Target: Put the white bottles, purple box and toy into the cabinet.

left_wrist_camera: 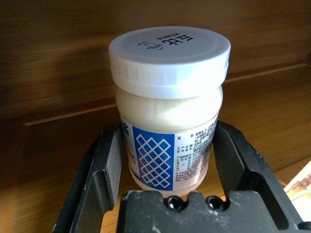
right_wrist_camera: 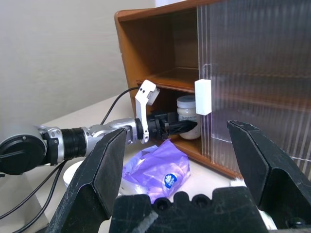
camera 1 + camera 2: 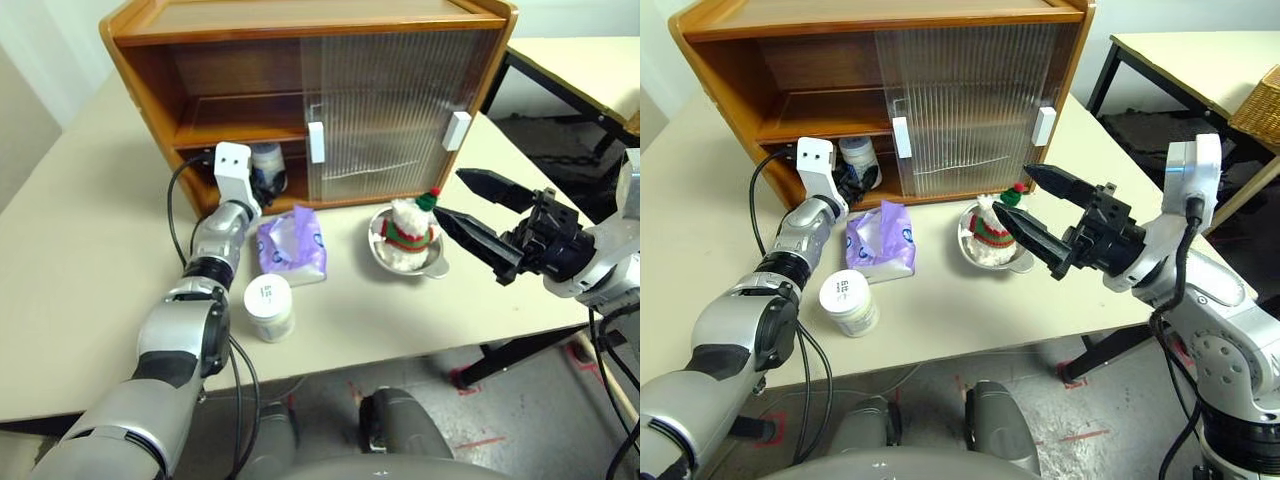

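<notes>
— Standing open on its left half, the cabinet point(image 3: 300, 90) takes a delivery on its lower shelf; what is going in?

— One white bottle point(image 1: 167, 107), flanked closely by the left gripper point(image 1: 167, 160) fingers, seemingly gripped; next, I judge, comes letting go and backing straight out.

— And what waits?

— The purple box point(image 3: 292, 245), the toy point(image 3: 408, 228) in its steel bowl point(image 3: 432, 264), the second bottle point(image 3: 269, 308) on the table point(image 3: 80, 260); the right gripper point(image 3: 1032, 208) hovers nearby, fingers spread, empty.

Even, bright room light; sharp views, cabinet point(image 3: 300, 90) interior shadowed.
</notes>
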